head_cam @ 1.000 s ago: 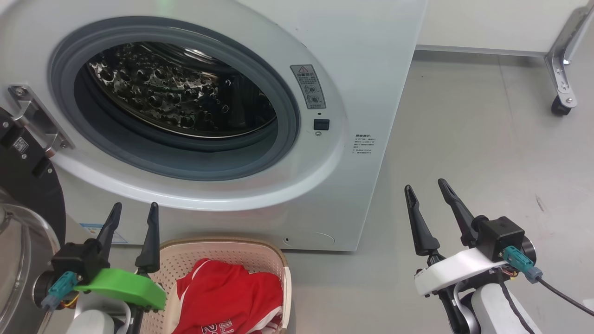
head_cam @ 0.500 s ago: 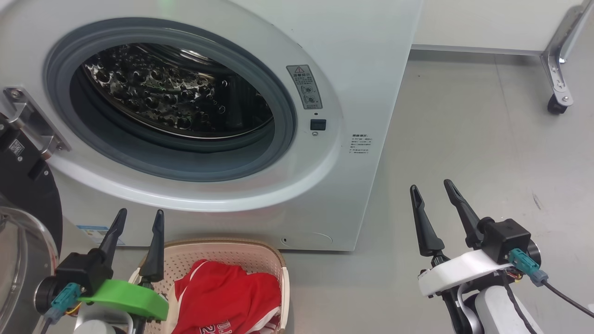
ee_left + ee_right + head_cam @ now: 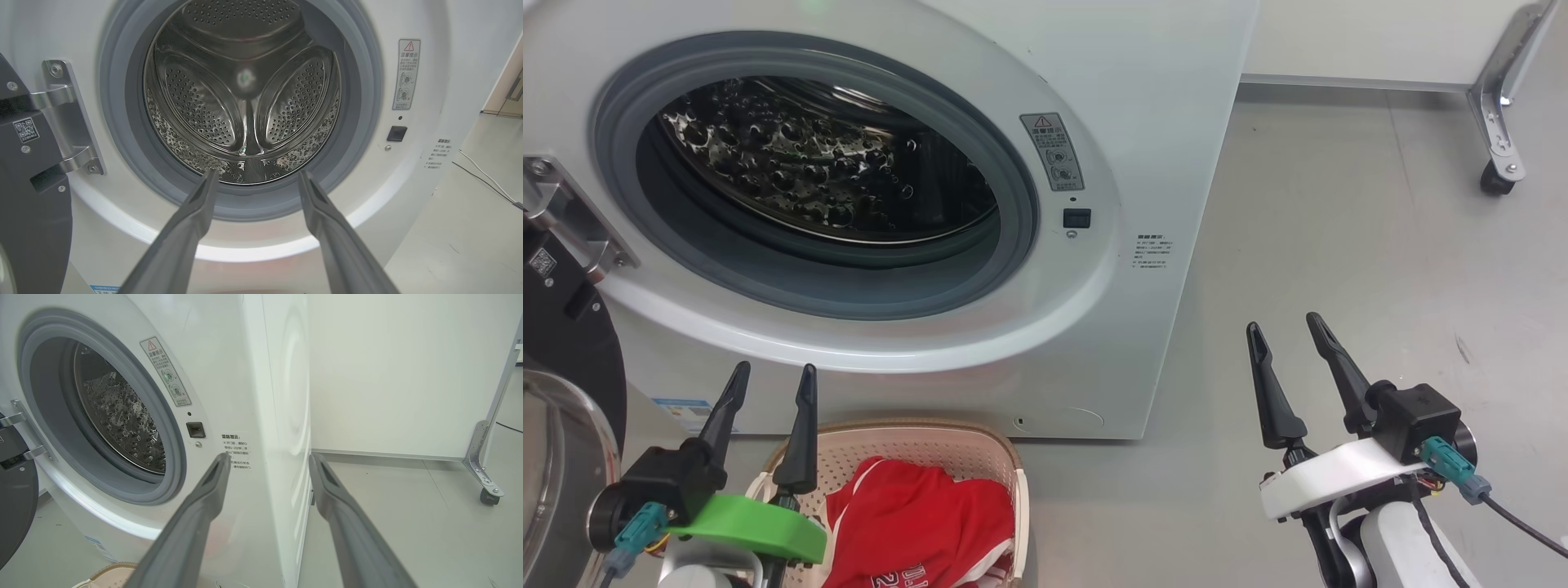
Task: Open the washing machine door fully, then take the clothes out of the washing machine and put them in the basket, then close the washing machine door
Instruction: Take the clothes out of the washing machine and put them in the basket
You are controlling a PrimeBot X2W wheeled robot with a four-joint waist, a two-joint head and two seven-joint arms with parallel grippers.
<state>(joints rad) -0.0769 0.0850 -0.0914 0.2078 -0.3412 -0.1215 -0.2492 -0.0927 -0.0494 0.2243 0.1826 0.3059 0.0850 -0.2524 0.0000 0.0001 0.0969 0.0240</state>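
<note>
The white washing machine (image 3: 1160, 98) stands with its door (image 3: 560, 351) swung wide open at the far left, black rim and glass bowl partly cut off. Its steel drum (image 3: 245, 94) shows no clothes inside. Red clothes (image 3: 923, 523) with white trim lie in the cream basket (image 3: 915, 433) on the floor in front of the machine. My left gripper (image 3: 772, 376) hangs open and holds nothing, just left of the basket. My right gripper (image 3: 1286, 327) is open and holds nothing over the floor, right of the machine. In the wrist views both grippers (image 3: 255, 175) (image 3: 267, 457) point at the machine's front.
A silver door hinge (image 3: 67, 118) sits left of the grey rubber ring (image 3: 1013, 245). The latch slot (image 3: 1076, 218) is right of the opening. A wheeled metal frame leg (image 3: 1494, 155) stands at the back right by a white wall. Grey floor (image 3: 1339, 245) stretches to the right.
The whole head view has shifted slightly left, so the camera moved. Both grippers stay open and keep about the same place; the left one sits a little lower.
</note>
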